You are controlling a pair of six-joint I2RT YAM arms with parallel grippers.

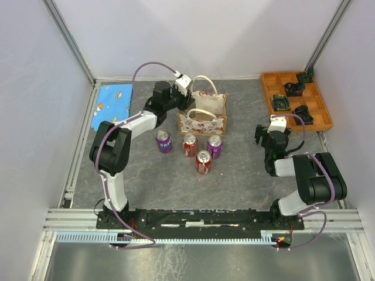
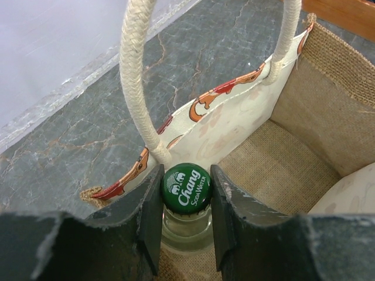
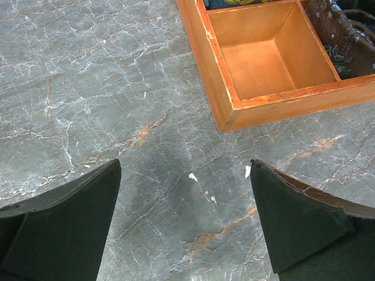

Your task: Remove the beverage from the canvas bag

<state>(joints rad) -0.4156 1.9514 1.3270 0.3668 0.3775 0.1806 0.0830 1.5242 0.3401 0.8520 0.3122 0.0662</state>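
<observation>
The canvas bag point(image 1: 203, 115) stands at the back middle of the table, tan with white-and-red patterned sides and cream looped handles point(image 2: 136, 76). In the left wrist view its burlap inside point(image 2: 281, 170) is open to the camera. A glass bottle with a green "Chang Soda Water" cap point(image 2: 186, 187) stands upright in the bag's near corner. My left gripper point(image 2: 186, 196) reaches into the bag point(image 1: 185, 104), and its jaws are shut on the bottle's cap and neck. My right gripper point(image 3: 184, 175) is open and empty over bare table point(image 1: 261, 137), right of the bag.
Several soda cans stand in front of the bag: a purple one point(image 1: 164, 141), a red one point(image 1: 190, 144), another purple point(image 1: 214, 146) and another red point(image 1: 203, 161). An orange compartment tray point(image 1: 296, 99) point(image 3: 234, 111) holds dark cloths at the back right. A blue cloth point(image 1: 113, 104) lies at the back left.
</observation>
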